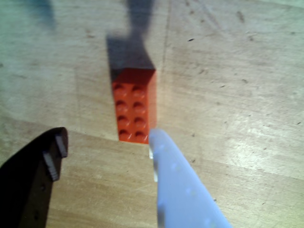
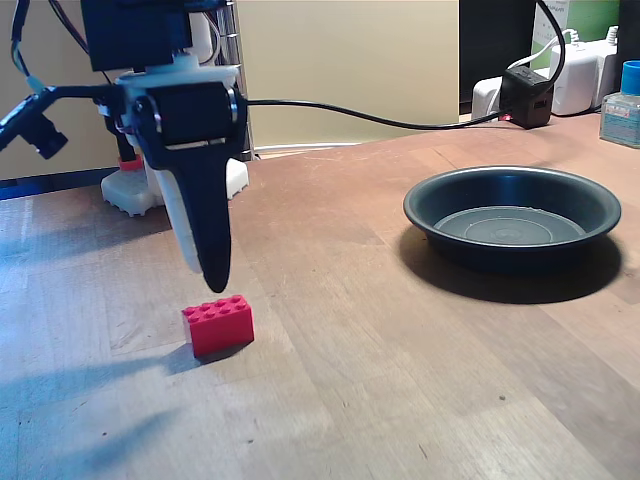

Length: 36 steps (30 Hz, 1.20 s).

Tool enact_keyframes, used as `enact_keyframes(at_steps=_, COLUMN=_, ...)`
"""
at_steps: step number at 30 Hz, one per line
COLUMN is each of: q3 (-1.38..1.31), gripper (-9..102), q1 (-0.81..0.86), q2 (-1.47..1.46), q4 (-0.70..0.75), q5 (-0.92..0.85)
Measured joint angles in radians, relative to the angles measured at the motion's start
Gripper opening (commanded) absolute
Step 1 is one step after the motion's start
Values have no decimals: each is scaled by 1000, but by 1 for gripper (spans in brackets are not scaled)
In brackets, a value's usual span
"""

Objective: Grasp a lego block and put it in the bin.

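Note:
The red lego block (image 2: 218, 325) lies flat on the wooden table, studs up, left of centre in the fixed view. My gripper (image 2: 205, 277) hangs just above it, tips pointing down and not touching it. In the wrist view the lego block (image 1: 134, 105) sits just beyond my gripper (image 1: 107, 138), close to the white finger (image 1: 180, 185). The black finger (image 1: 33, 175) is well to the left. The gripper is open, with bare wood between the fingers. The bin (image 2: 500, 250), a round dark grey pan, stands empty at the right.
The arm's white base (image 2: 130, 190) stands behind the gripper at the table's back left. A black power adapter (image 2: 527, 95), white chargers (image 2: 580, 80) and a blue-capped bottle (image 2: 622, 105) line the back right. A black cable (image 2: 380, 122) runs along the back. Bare wood lies between block and bin.

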Motion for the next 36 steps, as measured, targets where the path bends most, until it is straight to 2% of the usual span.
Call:
enact_keyframes(at_steps=11, q3=129, gripper=16, q1=-3, q2=-6, q4=-138, q5=0)
enact_keyframes(at_steps=29, q3=80, gripper=16, q1=-3, q2=-166, q4=-149, q5=3)
enact_keyframes(at_steps=36, q3=78, gripper=1, q1=-3, q2=-167, q4=-149, q5=3)
